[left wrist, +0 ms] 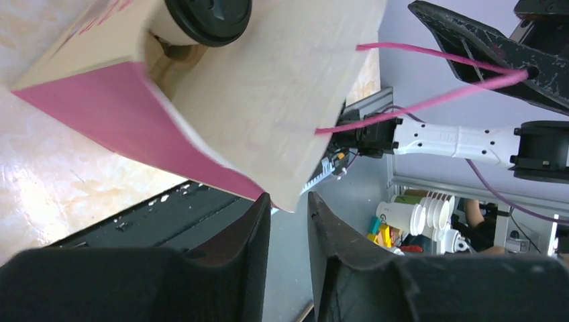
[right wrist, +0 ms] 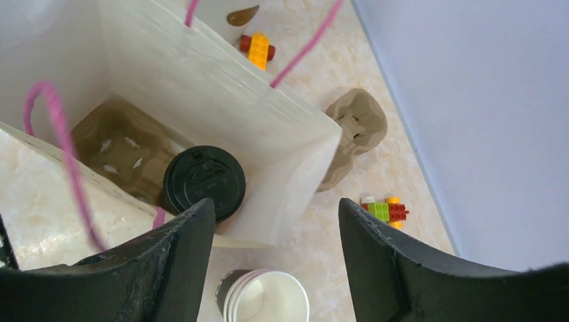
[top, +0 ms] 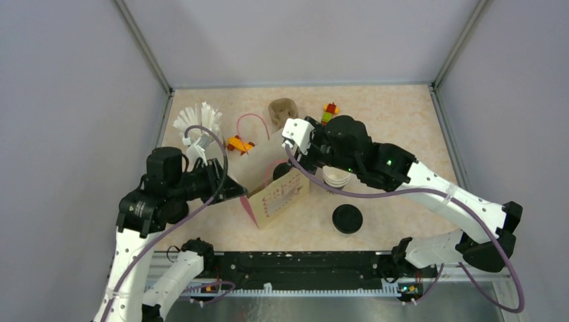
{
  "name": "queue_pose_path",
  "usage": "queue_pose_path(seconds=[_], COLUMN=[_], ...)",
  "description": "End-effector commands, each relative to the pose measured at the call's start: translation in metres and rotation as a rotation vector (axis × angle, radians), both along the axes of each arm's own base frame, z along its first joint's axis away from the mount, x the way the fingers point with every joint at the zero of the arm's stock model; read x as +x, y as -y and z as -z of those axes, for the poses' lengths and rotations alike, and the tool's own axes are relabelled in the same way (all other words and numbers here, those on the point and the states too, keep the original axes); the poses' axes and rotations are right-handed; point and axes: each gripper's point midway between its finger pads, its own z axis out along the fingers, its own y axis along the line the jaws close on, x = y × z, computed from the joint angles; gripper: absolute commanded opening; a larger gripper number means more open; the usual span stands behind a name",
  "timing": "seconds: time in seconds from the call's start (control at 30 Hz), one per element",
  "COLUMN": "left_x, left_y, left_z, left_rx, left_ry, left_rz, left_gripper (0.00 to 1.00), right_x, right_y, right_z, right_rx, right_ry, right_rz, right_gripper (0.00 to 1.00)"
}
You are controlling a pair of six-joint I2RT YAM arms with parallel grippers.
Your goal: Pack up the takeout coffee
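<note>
Black plastic caps the one finished drink: a paper coffee cup [right wrist: 203, 181] with a flat round lid stands inside a cream paper bag [top: 285, 198] that has pink side panels and pink cord handles. The cup sits upright in one hole of a brown moulded-pulp tray [right wrist: 111, 144] on the bag's floor. Its long axis runs vertically and its lid points up through the bag's open mouth. The tray's other hole shows beside it. The bag stands near the middle of the beige marbled tabletop [top: 402, 121].

The right gripper [right wrist: 275, 204] hangs over the bag's mouth, its claw released, with the fingers spread wide and nothing between them.

The left gripper [left wrist: 288, 198] is at a corner on the bag's left side. Its claw is slack: the fingers are narrowly parted, with background visible in the gap. The bag's corner sits at the mouth of that gap and is not pinched. Whether the paper touches a finger cannot be told.

Just right of the bag, a stack of lidless paper cups [top: 335, 176], white inside with a dark lower band, stands mouth up, its axis vertical. A loose black lid [top: 347, 219] lies flat on the tabletop, nearer the arm bases and apart from the stack.

Behind the bag are a second pulp tray [top: 283, 111], a beige cup bristling with white sticks [top: 198, 121], and two small toys of coloured bricks: one red-and-yellow [top: 330, 111], one orange [top: 239, 144].
</note>
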Motion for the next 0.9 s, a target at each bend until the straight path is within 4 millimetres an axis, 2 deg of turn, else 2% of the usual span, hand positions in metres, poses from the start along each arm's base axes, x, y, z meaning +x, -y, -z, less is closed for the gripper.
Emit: queue_pose_path(seconds=[0.0,0.07,0.17,0.2,0.23,0.4,0.47,0.5,0.57,0.73,0.83,0.87], left_x=[0.01,0.011,0.013,0.014,0.016,0.018,0.02,0.022,0.022,0.018,0.013,0.011], left_y=[-0.002,-0.003,-0.009,-0.012,-0.015,-0.025,-0.036,-0.045,-0.056,-0.037,-0.024,-0.019], left_z=[-0.033,-0.042,-0.06,-0.065,-0.069,-0.098,-0.106,-0.109,-0.12,-0.134,-0.137,-0.139], left_rx=[-0.013,-0.01,0.014,0.03,0.047,0.092,0.124,0.143,0.179,0.195,0.163,0.141], left_ry=[0.149,0.186,0.264,0.291,0.31,0.409,0.449,0.458,0.524,0.521,0.509,0.512], left_rz=[-0.025,-0.024,-0.047,-0.054,-0.064,-0.103,-0.166,-0.224,-0.263,-0.083,0.01,0.038], left_gripper=[0.34,0.46,0.72,0.87,0.96,0.99,0.99,0.99,0.99,0.99,0.99,0.99], right_x=[0.015,0.018,0.024,0.023,0.022,0.014,0.009,0.006,0.001,-0.022,-0.039,-0.047], right_y=[0.01,0.014,0.027,0.03,0.033,0.051,0.058,0.061,0.073,0.1,0.121,0.133], right_z=[-0.037,-0.046,-0.053,-0.055,-0.057,-0.061,-0.059,-0.056,-0.049,-0.023,0.004,0.019], right_rx=[0.143,0.201,0.277,0.31,0.345,0.514,0.553,0.562,0.59,0.613,0.583,0.541], right_ry=[0.043,0.041,0.026,0.009,-0.012,-0.143,-0.208,-0.242,-0.328,-0.539,-0.634,-0.66], right_rz=[0.129,0.179,0.288,0.313,0.332,0.463,0.506,0.53,0.627,0.816,0.926,0.977], right_gripper=[0.67,0.68,0.72,0.72,0.73,0.73,0.75,0.8,0.95,0.96,0.97,0.97])
